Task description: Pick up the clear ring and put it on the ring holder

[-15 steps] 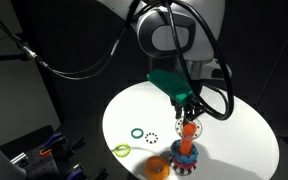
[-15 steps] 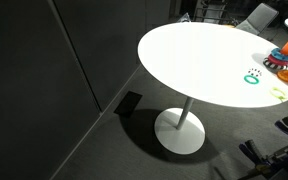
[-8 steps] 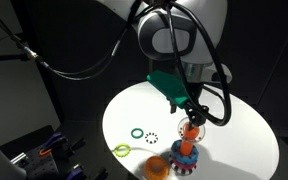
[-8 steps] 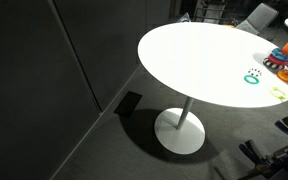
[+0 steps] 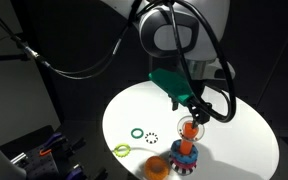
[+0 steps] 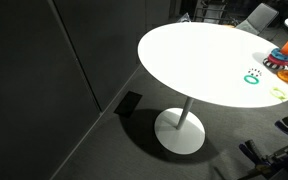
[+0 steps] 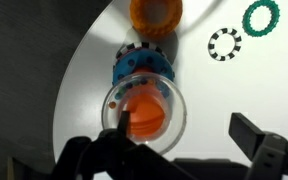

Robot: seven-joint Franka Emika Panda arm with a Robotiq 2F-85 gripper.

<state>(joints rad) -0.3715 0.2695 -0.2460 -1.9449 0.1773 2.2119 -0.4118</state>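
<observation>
Low in the wrist view, we see the clear ring (image 7: 179,105) lying flat around the upright ring holder (image 7: 147,118); claw (image 7: 189,135) spread.

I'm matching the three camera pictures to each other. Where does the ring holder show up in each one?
Exterior view: the ring holder stands at lower centre, right of the middle.
Exterior view: it sits at the far right edge of the picture.
Wrist view: it is seen from above, centre-left.
Shared landmark: the dotted ring lies near it.
</observation>
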